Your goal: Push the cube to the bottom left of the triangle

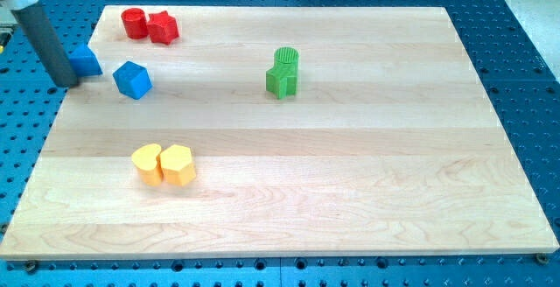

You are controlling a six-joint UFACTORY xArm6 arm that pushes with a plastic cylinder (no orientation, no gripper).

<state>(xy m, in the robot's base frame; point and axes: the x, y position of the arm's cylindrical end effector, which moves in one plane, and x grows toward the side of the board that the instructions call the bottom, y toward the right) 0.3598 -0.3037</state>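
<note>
Blue cube [132, 79] sits on our pale wooden board [350, 191], just right of the blue triangle [86, 60]. Our tip [68, 82] touches that triangle's left side. No gripper here; perforated blue table [525, 42] surrounds everything.

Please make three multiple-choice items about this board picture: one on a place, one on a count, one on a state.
1. Where are the two red blocks?
A. the view's top left
B. the view's bottom right
C. the centre

2. How many blue blocks are there?
A. one
B. two
C. four

3. How do the two yellow blocks lie?
A. far apart
B. stacked
C. side by side, touching

Answers: 1 A, they lie near the board's top-left corner. 2 B, the blue triangle beside my tip and the blue cube. 3 C, no gap shows between them.
</note>
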